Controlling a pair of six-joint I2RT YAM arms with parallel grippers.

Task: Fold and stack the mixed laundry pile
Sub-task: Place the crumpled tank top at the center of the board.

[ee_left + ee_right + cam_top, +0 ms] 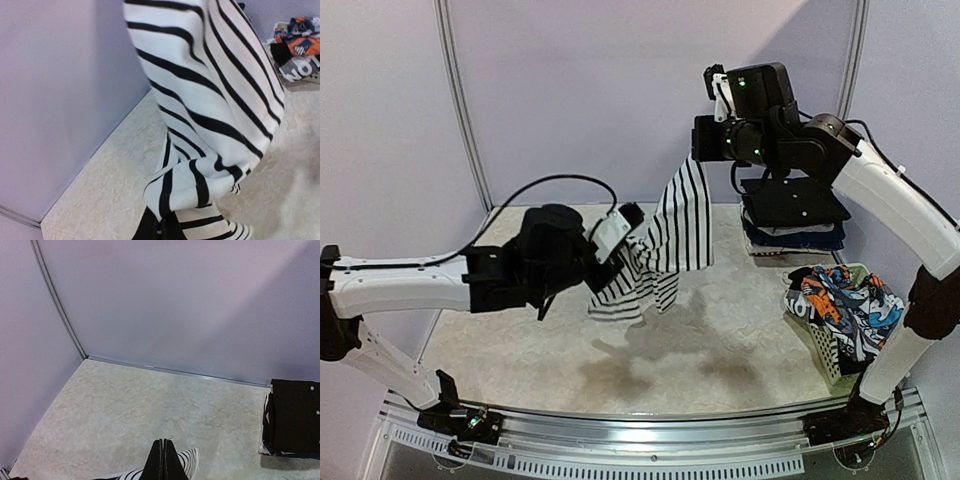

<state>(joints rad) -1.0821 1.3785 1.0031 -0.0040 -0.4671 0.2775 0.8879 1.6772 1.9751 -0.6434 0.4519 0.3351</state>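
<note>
A white garment with thin black stripes [680, 225] hangs in the air over the middle of the table. My right gripper [696, 150] is shut on its top corner, high near the back wall. Lower and to the left, my left gripper [630, 240] is shut on a bunched fold of the same striped garment [210, 90], whose hem dangles just above the tabletop. In the right wrist view the dark fingers [163, 462] are pressed together with striped cloth [189, 459] showing beneath them. An orange, blue, white and black print garment [845, 305] lies in the basket at the right.
A white lattice basket [825, 358] stands at the right edge of the table. A stack of folded dark clothes [792, 212] sits at the back right. Purple walls close in the back and both sides. The print garment [300, 35] shows beyond the striped cloth.
</note>
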